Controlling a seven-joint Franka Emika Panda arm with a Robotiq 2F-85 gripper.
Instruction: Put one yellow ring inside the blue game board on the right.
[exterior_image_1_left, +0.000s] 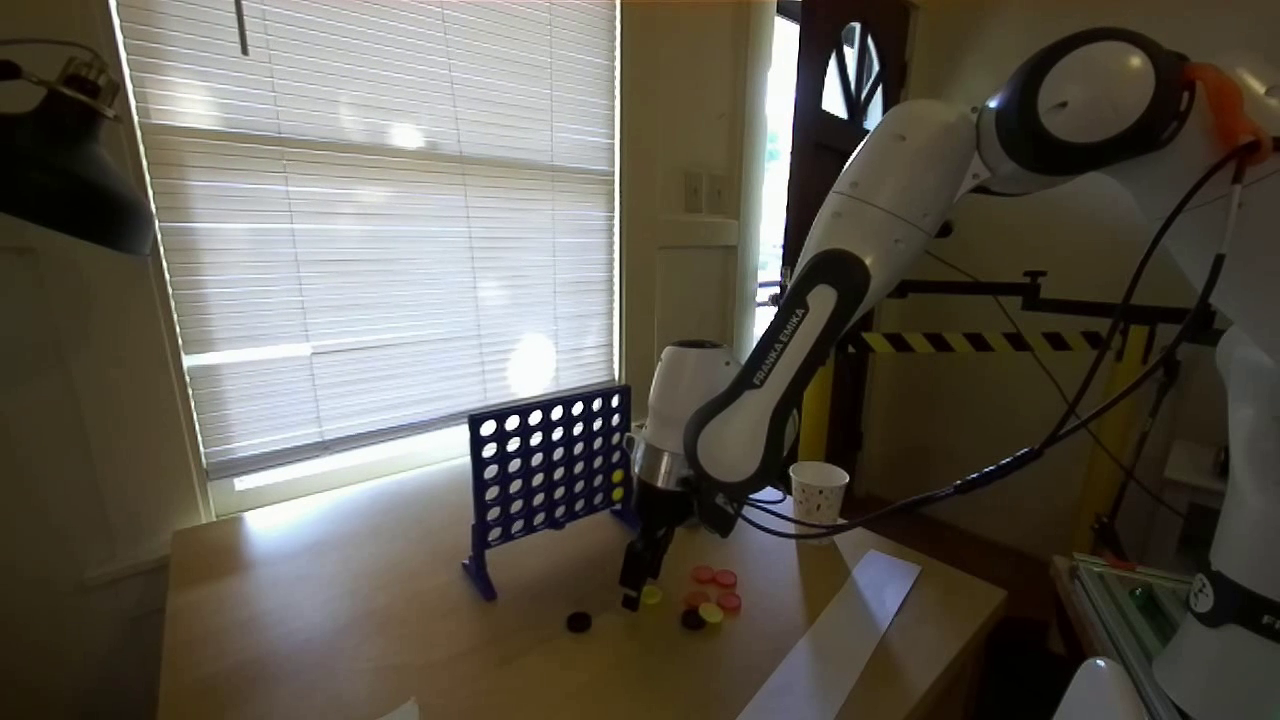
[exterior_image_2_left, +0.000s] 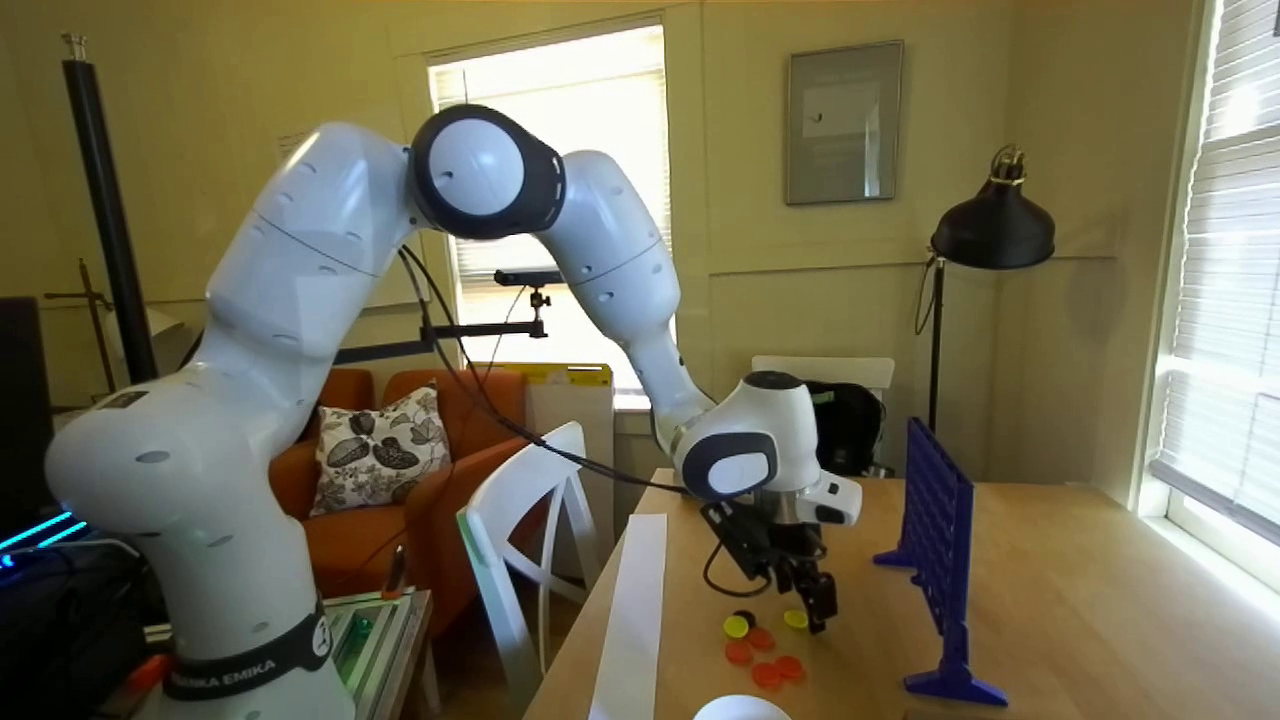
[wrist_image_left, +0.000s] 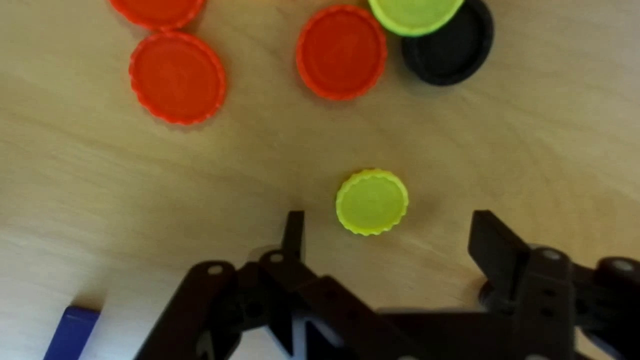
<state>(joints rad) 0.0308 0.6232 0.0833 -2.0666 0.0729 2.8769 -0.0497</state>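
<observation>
A yellow ring (wrist_image_left: 372, 202) lies flat on the table between my finger lines in the wrist view, just ahead of the tips. It also shows beside the fingers in both exterior views (exterior_image_1_left: 652, 595) (exterior_image_2_left: 796, 619). My gripper (wrist_image_left: 389, 216) is open and empty, low over the table, with its fingers (exterior_image_1_left: 632, 592) pointing down. A second yellow ring (wrist_image_left: 417, 15) leans on a dark token (wrist_image_left: 450, 47). The blue game board (exterior_image_1_left: 547, 450) stands upright beyond the gripper and shows edge-on in an exterior view (exterior_image_2_left: 937, 530). Two yellow rings (exterior_image_1_left: 617, 485) sit in its end column.
Several red tokens (exterior_image_2_left: 766, 675) lie near the yellow rings, also in the wrist view (wrist_image_left: 177, 77). Another dark token (exterior_image_1_left: 579, 622) lies alone on the table. A white cup (exterior_image_1_left: 818, 495) and a long white strip (exterior_image_1_left: 835, 640) are near the table edge. A blue board foot (wrist_image_left: 72, 332) shows below-left.
</observation>
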